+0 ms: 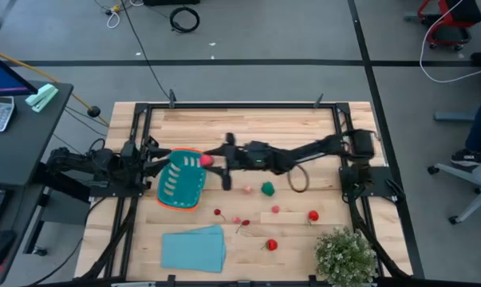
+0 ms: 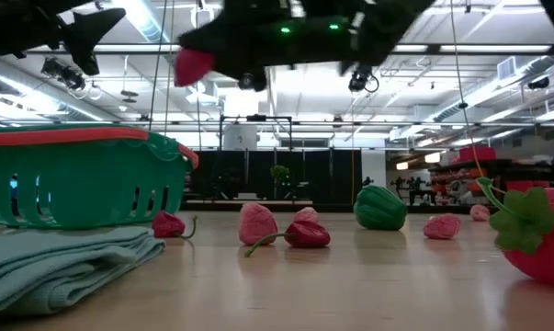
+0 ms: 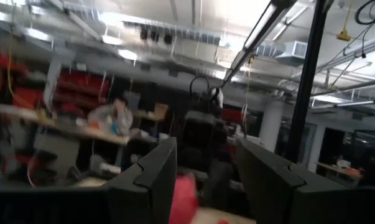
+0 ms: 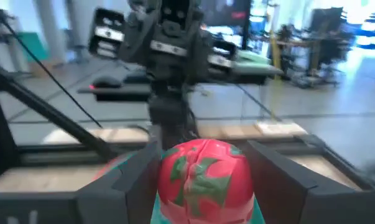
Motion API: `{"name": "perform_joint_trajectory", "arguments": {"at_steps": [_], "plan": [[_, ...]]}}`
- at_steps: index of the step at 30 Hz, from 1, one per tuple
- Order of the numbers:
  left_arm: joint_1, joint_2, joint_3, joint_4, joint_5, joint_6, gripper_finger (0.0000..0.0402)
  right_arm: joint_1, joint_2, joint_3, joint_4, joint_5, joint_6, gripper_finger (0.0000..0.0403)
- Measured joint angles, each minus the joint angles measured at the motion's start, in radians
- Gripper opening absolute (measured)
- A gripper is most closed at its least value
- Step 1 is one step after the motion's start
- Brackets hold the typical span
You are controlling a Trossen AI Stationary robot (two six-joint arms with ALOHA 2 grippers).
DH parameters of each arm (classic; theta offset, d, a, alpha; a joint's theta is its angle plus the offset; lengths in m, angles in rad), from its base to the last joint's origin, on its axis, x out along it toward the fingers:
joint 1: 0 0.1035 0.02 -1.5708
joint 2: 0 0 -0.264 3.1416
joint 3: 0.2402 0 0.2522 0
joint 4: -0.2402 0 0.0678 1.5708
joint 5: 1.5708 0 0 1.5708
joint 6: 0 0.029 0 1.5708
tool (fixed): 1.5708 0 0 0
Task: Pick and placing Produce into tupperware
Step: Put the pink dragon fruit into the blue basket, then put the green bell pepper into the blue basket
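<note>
High view: right claw (image 1: 209, 160) clamps pink produce (image 1: 206, 161) (over tupperware (image 1: 181, 180) rim).

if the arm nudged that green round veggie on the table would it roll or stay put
The green vegetable looks rounded and squat, so it would probably roll a little, then settle. It seems small and light beside the tub, so a nudge likely skids it. The bare wood table offers little to stop it.
</note>
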Motion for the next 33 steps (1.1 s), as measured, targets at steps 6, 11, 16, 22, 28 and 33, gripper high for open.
{"name": "perform_joint_trajectory", "arguments": {"at_steps": [6, 11, 16, 22, 28, 33], "plan": [[0.0, 0.0, 0.0, 0.192, -0.034, 0.197, 0.0172, -0.007, 0.215, 0.33, -0.273, -0.163, 0.035, 0.0226], [0.0, 0.0, 0.0, 0.225, -0.045, 0.276, 0.0172, -0.003, 0.338, 0.526, -0.502, -0.169, 0.008, 0.0227], [0.0, 0.0, 0.0, 0.211, -0.045, 0.275, 0.0172, -0.004, 0.428, 0.657, -0.671, -0.168, 0.001, 0.0241], [0.0, 0.0, 0.0, 0.207, -0.047, 0.275, 0.0172, -0.012, 0.452, 0.746, -0.742, -0.165, -0.001, 0.0279], [0.0, 0.0, 0.0, 0.205, -0.047, 0.274, 0.0172, -0.024, 0.38, 0.747, -0.807, -0.163, -0.037, 0.0296], [0.0, 0.0, 0.0, 0.175, -0.047, 0.138, 0.0172, -0.046, 0.217, 0.749, -1.201, -0.12, -0.093, 0.0292]]}}
